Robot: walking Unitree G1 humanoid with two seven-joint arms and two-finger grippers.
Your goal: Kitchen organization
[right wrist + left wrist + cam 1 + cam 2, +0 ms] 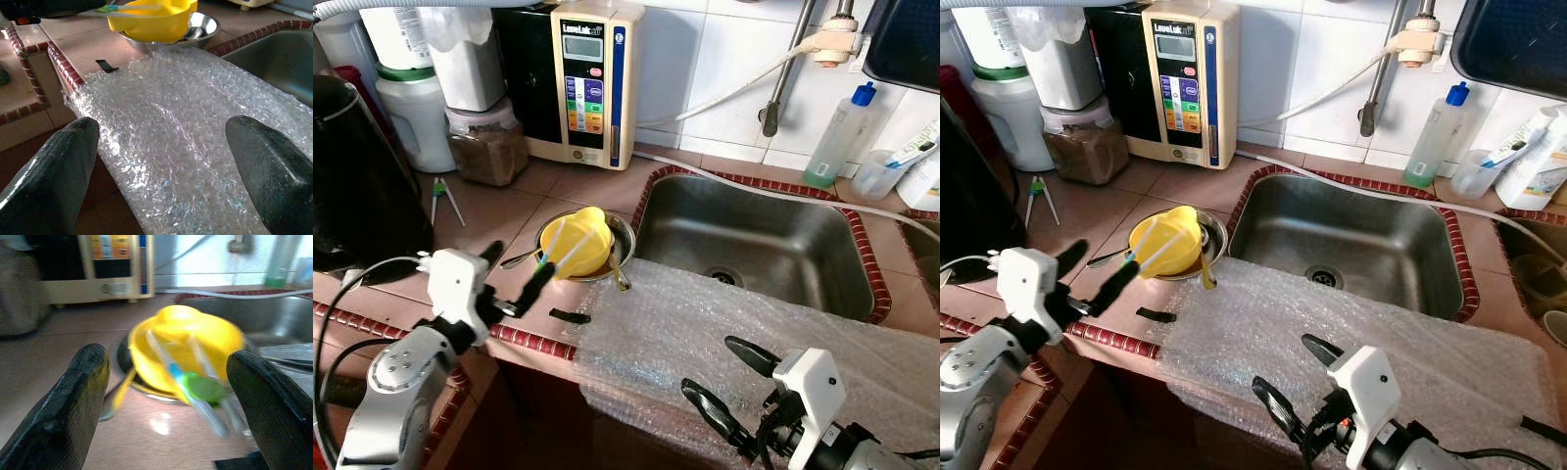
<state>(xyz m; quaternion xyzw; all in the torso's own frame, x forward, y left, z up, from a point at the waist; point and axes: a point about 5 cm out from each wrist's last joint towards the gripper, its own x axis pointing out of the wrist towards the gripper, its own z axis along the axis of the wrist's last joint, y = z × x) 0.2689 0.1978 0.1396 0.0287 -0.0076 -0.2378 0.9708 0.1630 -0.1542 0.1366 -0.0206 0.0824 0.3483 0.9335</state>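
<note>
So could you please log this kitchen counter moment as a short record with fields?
setting: tiled counter beside steel sink
left gripper: open, pointing at the yellow funnel
funnel: in a metal bowl, with white sticks across it
right gripper: open, over bubble wrap
backdrop: water ionizer, green bottle

Even daylight fills both eye views — bright on the white wall tiles [705,69], softer on the terracotta counter [524,191], with only faint shadows. The bubble wrap [705,343] glitters with small highlights, and the steel sink [1351,235] carries a dull sheen. The eye views are sharp at centre, slightly bowed at the edges. The left wrist view is blurred throughout — the yellow bowl [186,347] smears, and the near black fingers [73,396] are soft. The right wrist view is crisper, though its fingers [54,171] stay out of focus.
</note>
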